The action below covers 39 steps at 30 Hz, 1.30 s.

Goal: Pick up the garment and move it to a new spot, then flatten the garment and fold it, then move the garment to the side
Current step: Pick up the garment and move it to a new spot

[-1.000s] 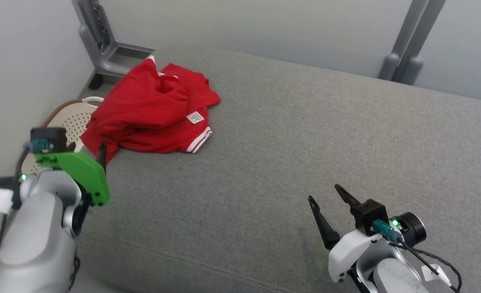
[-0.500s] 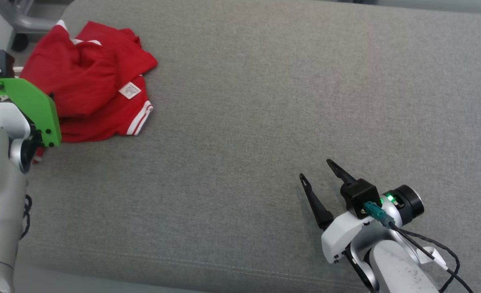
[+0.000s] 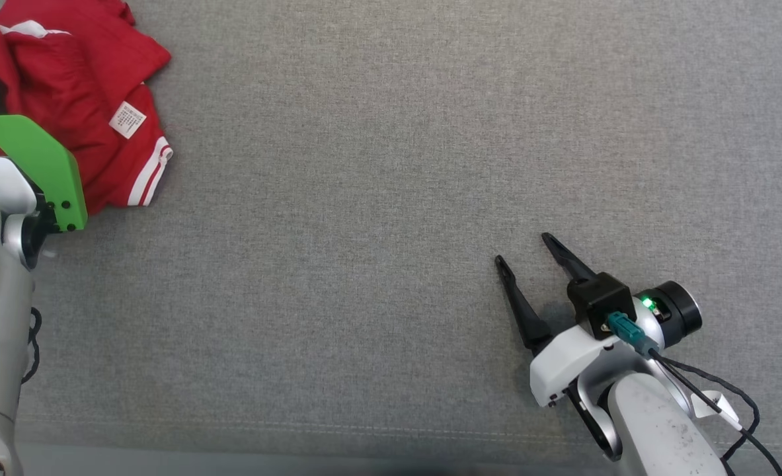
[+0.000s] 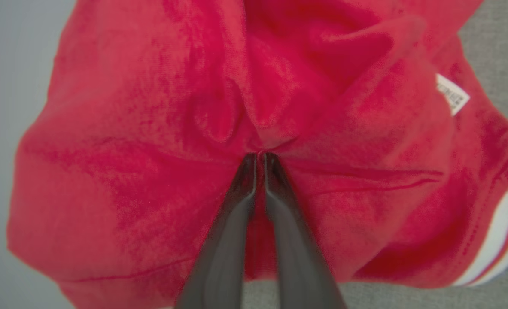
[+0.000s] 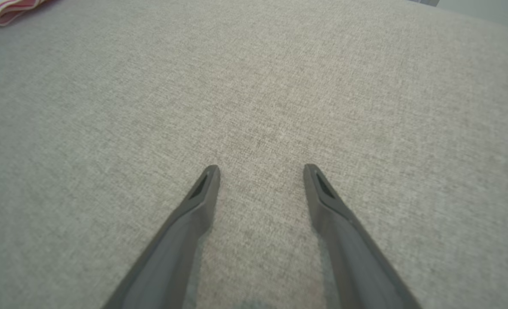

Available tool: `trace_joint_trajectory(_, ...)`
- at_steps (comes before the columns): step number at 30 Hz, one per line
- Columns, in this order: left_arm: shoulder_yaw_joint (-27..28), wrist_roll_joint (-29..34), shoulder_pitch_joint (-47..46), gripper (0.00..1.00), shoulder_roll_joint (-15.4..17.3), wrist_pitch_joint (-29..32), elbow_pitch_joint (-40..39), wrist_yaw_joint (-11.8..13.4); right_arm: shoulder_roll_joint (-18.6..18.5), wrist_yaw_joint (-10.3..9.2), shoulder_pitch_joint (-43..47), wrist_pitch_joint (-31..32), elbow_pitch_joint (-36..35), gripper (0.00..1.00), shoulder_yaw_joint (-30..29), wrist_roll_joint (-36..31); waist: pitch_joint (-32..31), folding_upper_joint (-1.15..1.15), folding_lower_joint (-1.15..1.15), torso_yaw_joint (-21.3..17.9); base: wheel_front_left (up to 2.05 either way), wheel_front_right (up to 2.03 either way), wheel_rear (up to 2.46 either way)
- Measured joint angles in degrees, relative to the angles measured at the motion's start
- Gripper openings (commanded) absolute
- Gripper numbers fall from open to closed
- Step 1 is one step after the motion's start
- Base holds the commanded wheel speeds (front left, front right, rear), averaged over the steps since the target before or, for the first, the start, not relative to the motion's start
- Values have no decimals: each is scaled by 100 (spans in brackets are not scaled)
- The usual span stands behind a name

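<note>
Garment point(image 3: 93, 86) at the far left: a red shirt lies crumpled in the upper left corner of the head view, on the grey cushion point(image 3: 377, 165), its white label point(image 3: 127, 119) face up and a white-striped cuff point(image 3: 151, 170) at its right edge. Over its near side stands the left arm's green bracket point(image 3: 40, 165), which hides the fingers in that view. The left wrist view shows the left gripper point(image 4: 259, 155) with its two fingers drawn almost together on a small pinch of red cloth, creases running out from the tips in every direction. The grip sits near the middle of the heap, probably so that the bulk comes up as one bunch and not as a trailing sleeve (whether any of it is off the cushion yet, I cannot tell). This looks like the pick-up, the very start of the task; flattening, folding and setting aside are not yet done. Between the arms the cushion is bare weave, a likely new spot for the shirt. Further right, low in the head view, the right gripper point(image 3: 523, 249) is held wide, fingers spread over the fabric and well apart from the garment, seemingly parked out of the way until there is an edge to smooth. As for things that hold others, the cushion does that duty, and what it carries is the shirt at its left end.
</note>
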Motion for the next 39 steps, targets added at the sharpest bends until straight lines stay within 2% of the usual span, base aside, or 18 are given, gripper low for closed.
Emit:
trace_joint_trajectory(9, -99, -10, 2, 0, -93, -372, 19, -86, -13, -2, 6, -51, 237, 100, 54, 116, -295, 0, 0, 40, 0, 0, 0)
trace_joint_trajectory(14, -108, -41, -36, 0, -134, -764, -149, -112, -15, -2, 68, -146, 426, 100, 129, 322, -628, 0, -1, 56, 0, 0, 0)
trace_joint_trajectory(24, -327, -7, -310, 0, -328, -1047, -650, -210, -18, -2, 339, -328, 799, 100, 179, 665, -1424, 0, -1, -71, 0, 0, 0)
trace_joint_trajectory(30, -503, 14, -371, 0, -587, -1212, -1020, -283, -18, -3, 535, -375, 970, 100, 212, 778, -1870, 0, -1, -313, 0, 0, 0)
trace_joint_trajectory(39, -857, -209, -450, 0, -1237, -1383, -1693, -393, -18, -3, 622, -367, 983, 100, 213, 791, -2184, 0, -1, -1046, 0, 0, 0)
